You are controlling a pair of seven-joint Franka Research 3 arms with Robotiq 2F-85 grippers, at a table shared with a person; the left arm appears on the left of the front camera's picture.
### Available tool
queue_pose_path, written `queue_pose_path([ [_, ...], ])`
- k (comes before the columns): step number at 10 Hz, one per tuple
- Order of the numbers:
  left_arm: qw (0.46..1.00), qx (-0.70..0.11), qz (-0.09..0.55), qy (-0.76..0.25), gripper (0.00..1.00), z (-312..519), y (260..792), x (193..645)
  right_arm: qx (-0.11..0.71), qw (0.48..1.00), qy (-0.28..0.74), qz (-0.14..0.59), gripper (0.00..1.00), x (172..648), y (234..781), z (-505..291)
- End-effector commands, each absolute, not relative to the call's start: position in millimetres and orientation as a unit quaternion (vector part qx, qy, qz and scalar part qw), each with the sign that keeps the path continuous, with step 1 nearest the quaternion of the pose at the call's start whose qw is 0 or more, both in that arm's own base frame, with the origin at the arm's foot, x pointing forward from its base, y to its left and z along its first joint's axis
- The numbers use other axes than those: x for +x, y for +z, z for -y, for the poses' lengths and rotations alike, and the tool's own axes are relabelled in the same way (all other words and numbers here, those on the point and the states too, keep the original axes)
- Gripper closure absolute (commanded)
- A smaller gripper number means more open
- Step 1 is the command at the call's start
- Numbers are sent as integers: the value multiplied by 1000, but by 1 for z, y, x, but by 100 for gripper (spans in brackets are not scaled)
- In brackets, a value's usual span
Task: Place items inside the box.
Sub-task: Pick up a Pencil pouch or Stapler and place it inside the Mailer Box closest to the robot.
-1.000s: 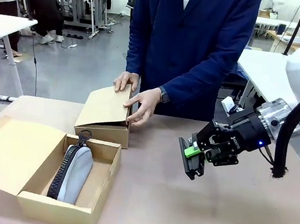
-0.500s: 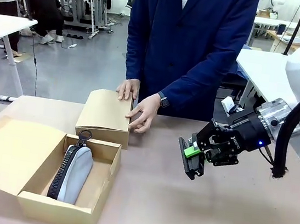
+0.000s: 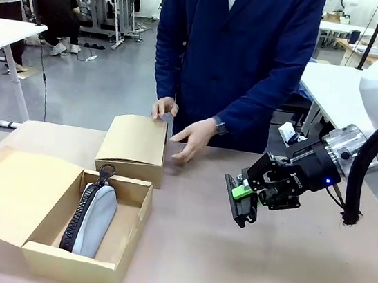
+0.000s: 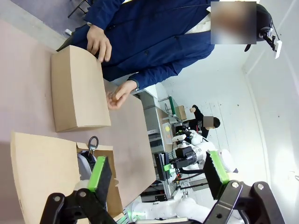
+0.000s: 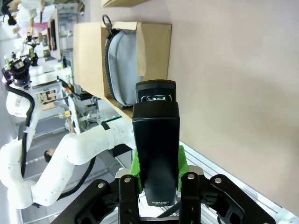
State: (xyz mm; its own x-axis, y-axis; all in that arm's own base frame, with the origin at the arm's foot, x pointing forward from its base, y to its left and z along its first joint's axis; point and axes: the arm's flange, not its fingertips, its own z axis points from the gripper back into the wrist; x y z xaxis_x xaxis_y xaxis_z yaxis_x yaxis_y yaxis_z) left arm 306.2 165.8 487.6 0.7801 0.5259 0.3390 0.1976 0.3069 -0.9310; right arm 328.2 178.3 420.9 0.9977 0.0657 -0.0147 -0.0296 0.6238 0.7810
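Box [image 3: 68, 265], open on the near left of the tabletop [image 3: 195, 254], holds a grey pencil case [image 3: 95, 220]. The right claw [image 3: 245, 193] hangs above the tabletop, clamped on a black stapler [image 5: 155, 140] whose base is hidden between the pads. The left claw [image 4: 156, 161] is spread apart, empty. A person's hand [image 3: 164, 107] touches a closed box [image 3: 135, 145].

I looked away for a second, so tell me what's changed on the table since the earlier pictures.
The person pushed the small box lid down shut, then drew one hand off it toward the table; the other hand is at its back edge. Unchanged: the right end effector holds the black stapler above the table, and the pencil case lies in the open box.
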Motion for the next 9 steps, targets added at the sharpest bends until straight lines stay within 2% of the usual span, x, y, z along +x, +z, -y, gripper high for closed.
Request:
queue_pose_path([
  [1, 737, -584, 324, 104, 0, -163, 486, 304, 428, 903, 31, -4, 68, 326, 422, -188],
  [5, 737, -584, 324, 104, 0, -163, 486, 304, 429, 903, 29, -20, 68, 327, 420, -181],
  [9, 737, -584, 324, 104, 0, -163, 486, 304, 458, 886, 69, 13, 68, 322, 429, -271],
])
